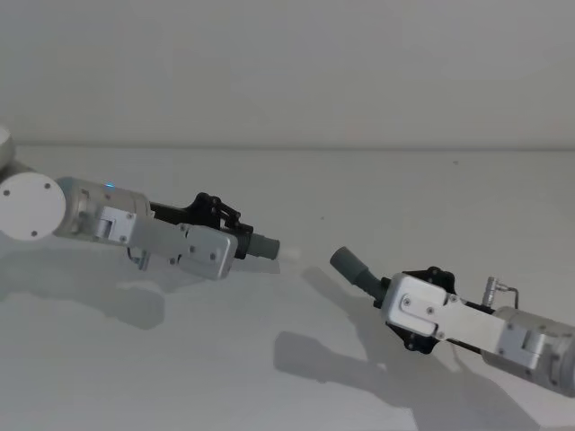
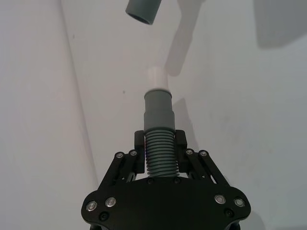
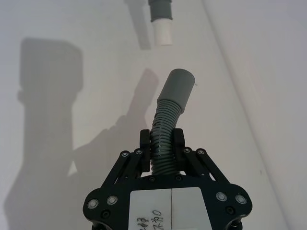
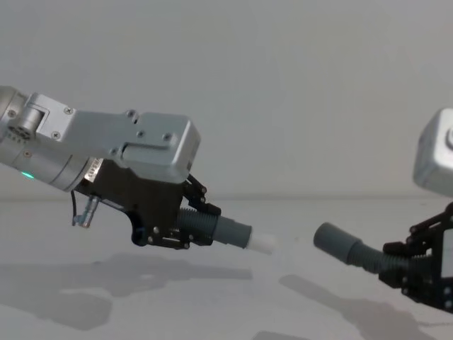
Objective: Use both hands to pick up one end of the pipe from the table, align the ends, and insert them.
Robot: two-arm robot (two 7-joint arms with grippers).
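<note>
The pipe's shorter piece (image 4: 219,229) is clenched by its ribs in your left gripper (image 2: 159,142), lifted above the table (image 1: 225,377), well inside its far edge. Its white tip (image 4: 263,243) points toward the other piece. Your right gripper (image 3: 162,142) clamps the ribs of the longer piece (image 3: 165,120), also lifted, with its plain socket (image 3: 178,86) tilted upward. Tip and socket are near but apart, not lined up. Each piece's rear is hidden behind its gripper.

Over the table (image 1: 296,359), the tipped hose (image 1: 260,244) sits in the left gripper (image 2: 159,140); right of that hose, apart and slightly nearer the robot, the socket hose (image 1: 352,268) sits in the right gripper (image 3: 162,141)
</note>
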